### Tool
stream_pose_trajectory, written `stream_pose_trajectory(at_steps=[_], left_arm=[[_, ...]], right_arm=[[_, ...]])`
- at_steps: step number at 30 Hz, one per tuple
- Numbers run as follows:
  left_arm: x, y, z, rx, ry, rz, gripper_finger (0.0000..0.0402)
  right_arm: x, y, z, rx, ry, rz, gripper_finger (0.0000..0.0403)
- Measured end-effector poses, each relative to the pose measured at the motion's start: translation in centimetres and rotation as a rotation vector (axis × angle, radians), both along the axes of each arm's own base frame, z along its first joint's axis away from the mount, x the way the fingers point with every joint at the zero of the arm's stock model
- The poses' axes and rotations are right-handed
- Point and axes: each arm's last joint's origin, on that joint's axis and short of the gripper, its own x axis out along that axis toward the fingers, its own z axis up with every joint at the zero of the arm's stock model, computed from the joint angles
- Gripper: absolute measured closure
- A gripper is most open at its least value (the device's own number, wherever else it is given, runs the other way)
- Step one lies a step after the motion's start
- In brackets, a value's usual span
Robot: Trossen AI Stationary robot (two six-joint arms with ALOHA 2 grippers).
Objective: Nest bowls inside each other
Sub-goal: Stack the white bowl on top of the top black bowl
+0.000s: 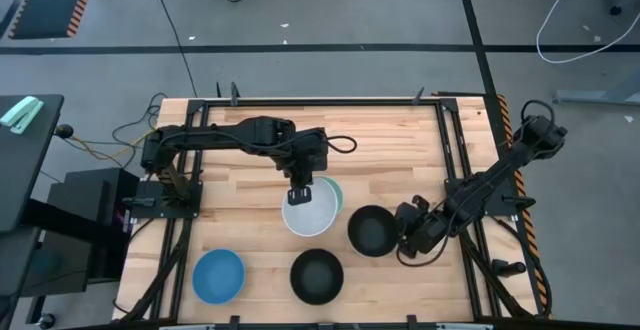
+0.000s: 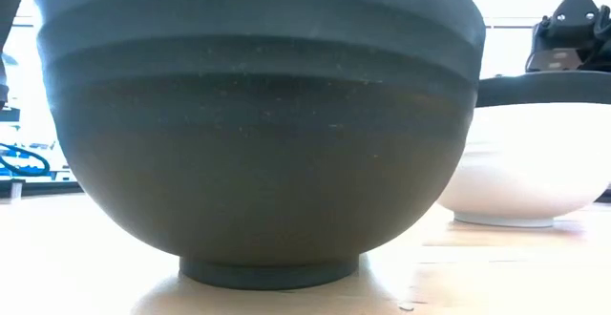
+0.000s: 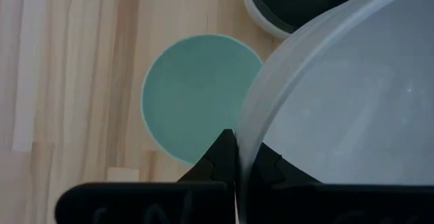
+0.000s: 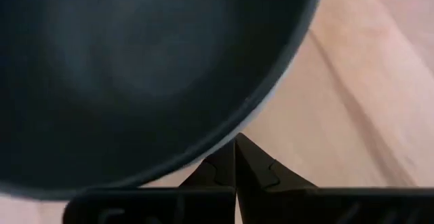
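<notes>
Above the mint green bowl point(image 3: 193, 95), left gripper point(image 3: 235, 157) pinches white bowl point(image 1: 309, 210) rim.

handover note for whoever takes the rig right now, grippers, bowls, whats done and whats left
Left gripper: shut on the rim of the white bowl, held over the mint green bowl at mid-table.
Right gripper: shut on nothing, beside the rim of a black bowl, right of centre.
Blue bowl and second black bowl sit alone at the front edge.
Done: black bowl by the right gripper nested in another white bowl.
Left: stack the other bowls.
</notes>
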Motion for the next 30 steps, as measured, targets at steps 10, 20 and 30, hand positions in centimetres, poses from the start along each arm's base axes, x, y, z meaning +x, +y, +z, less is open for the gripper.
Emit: stream_pose_trajectory(at_steps=[10,20,30], left_arm=[[0.0,0.0,0.0,-0.002,-0.001,0.0,0.0392],[0.0,-0.1,0.0,-0.032,-0.003,-0.014,0.0392],[0.0,-0.1,0.0,-0.042,-0.004,-0.018,0.0392]], right_arm=[[2.1,-1.1,0.0,-0.015,-0.064,0.035,0.0402],[4.1,-3.3,0.4,-0.042,-0.108,0.095,0.0403],[5.8,-6.0,0.9,-0.043,-0.172,0.141,0.0403]])
